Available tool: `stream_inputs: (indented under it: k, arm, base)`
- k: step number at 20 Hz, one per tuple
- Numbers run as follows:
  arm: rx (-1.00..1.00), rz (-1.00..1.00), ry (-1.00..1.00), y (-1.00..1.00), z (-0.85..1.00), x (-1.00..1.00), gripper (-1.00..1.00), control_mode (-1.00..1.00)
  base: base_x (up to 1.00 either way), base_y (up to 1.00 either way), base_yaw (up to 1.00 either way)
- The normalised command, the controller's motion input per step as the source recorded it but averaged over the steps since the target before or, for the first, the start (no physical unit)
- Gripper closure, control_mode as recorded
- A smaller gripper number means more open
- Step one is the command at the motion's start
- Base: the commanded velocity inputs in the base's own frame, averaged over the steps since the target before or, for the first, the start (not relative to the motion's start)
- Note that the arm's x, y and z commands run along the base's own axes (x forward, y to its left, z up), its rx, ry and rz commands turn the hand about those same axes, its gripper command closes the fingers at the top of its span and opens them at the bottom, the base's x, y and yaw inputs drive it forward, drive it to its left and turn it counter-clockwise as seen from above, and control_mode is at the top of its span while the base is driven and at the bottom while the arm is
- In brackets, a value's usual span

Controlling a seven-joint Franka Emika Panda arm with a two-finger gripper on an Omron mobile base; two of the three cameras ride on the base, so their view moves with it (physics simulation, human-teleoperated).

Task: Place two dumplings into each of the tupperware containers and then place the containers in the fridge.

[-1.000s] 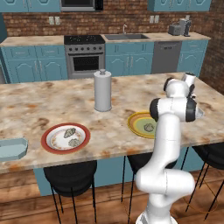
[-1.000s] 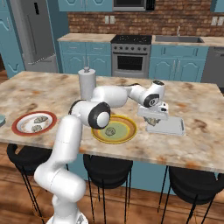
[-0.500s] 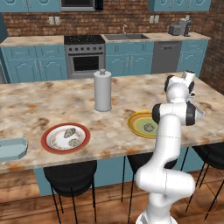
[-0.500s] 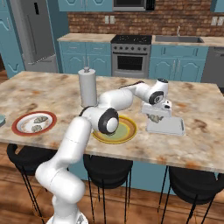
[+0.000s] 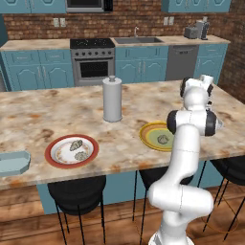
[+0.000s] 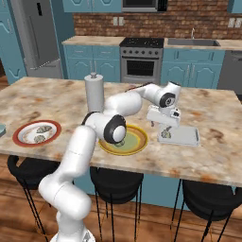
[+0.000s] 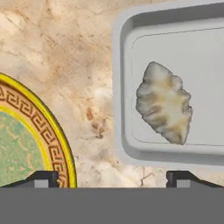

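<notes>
You see the two-finger gripper [image 6: 164, 130] with its jaws spread wide and holding nothing; in the hand view the two dark fingertips [image 7: 42, 178] stand far apart at the bottom. It hangs just above the near left corner of the whitish square tupperware container [image 6: 185, 135], which sits on the marble island counter [image 6: 222, 156] close to its front edge. One beige crimped dumpling [image 7: 165, 107] lies inside this container, at its left part, not touched by the fingers. Just beside the container, on its left, you find the yellow round plate with a green centre [image 6: 134, 140], and one more dumpling [image 5: 163, 139] rests on it. Further left along the front edge stands the red-rimmed round plate [image 5: 72, 150] with two dumplings [image 5: 75, 145] on it. The pale blue tupperware container [image 5: 13, 162] is at the left end of the counter, well apart from the gripper. The grey steel fridge [image 6: 39, 38] stands in the back left corner of the kitchen, and its door looks shut
</notes>
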Motion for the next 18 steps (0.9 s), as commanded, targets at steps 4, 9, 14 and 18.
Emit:
stream_inputs:
  k: [4, 9, 14, 18]
  arm:
    - [-0.04, 0.04, -0.08, 0.86, 0.03, -1.0, -1.0, -1.0]
    - [-0.11, 0.14, -0.2, 0.98, 0.0, -1.0, -1.0, -1.0]
    - [-0.1, 0.12, -0.14, 1.0, 0.03, -1.0, -1.0, -1.0]
    - [-0.07, 0.05, -0.01, 0.92, 0.05, -0.24, -1.0, -1.0]
  base:
    - [0.0, 0.0, 0.0]
    - [0.0, 0.0, 0.0]
    - [0.0, 0.0, 0.0]
    - [0.0, 0.0, 0.0]
